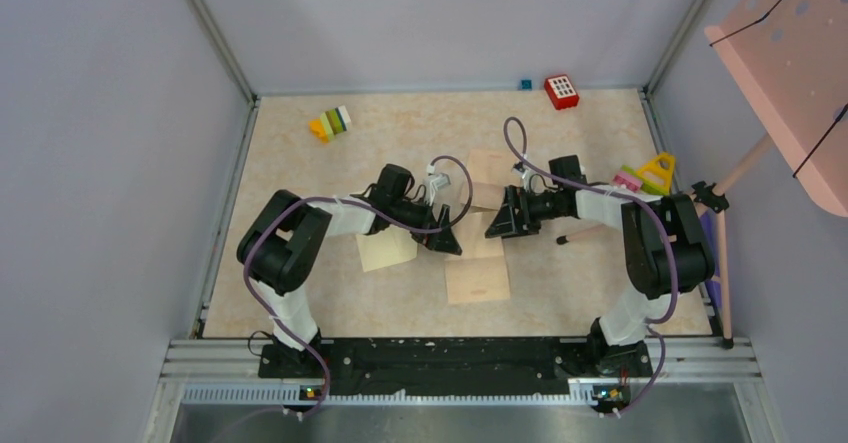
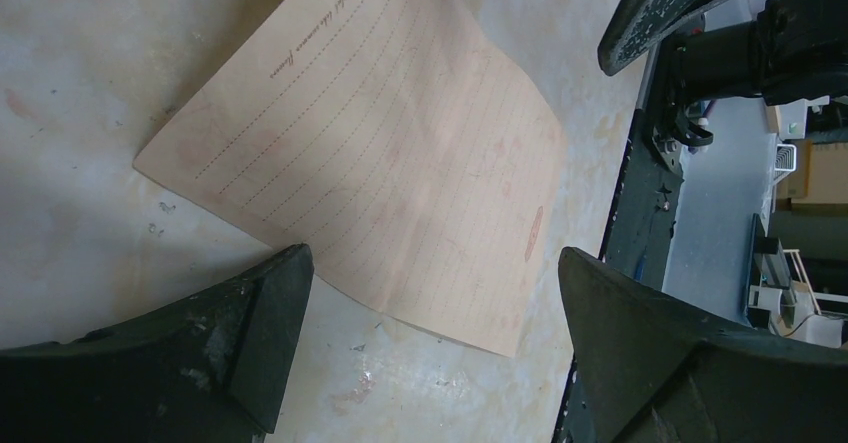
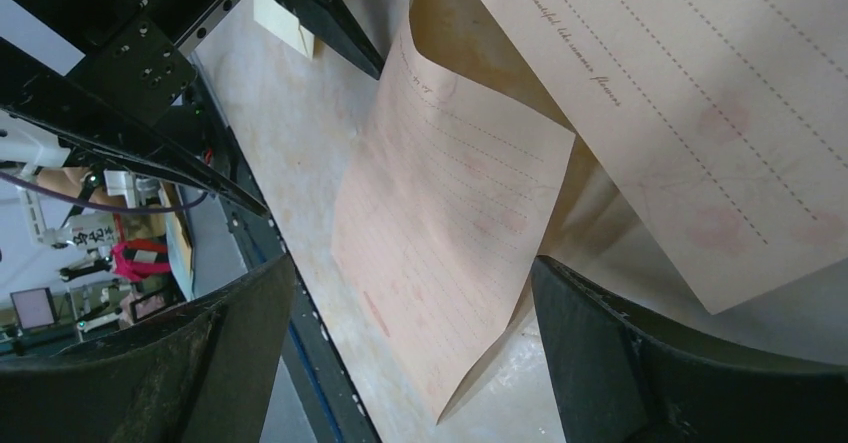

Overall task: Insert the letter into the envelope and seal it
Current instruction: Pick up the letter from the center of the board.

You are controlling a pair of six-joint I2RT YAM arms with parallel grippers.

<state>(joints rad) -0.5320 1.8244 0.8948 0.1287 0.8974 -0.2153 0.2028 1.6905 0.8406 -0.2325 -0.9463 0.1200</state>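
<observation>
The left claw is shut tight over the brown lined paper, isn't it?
Not quite. The left claw is wide open over the brown lined paper, not shut tight. The left wrist view shows its two fingers standing far apart, with the paper lying between them and not pinched.

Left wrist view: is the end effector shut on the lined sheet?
No, the left end effector is open: its fingers stand wide apart, the sheet lying between them.
</observation>
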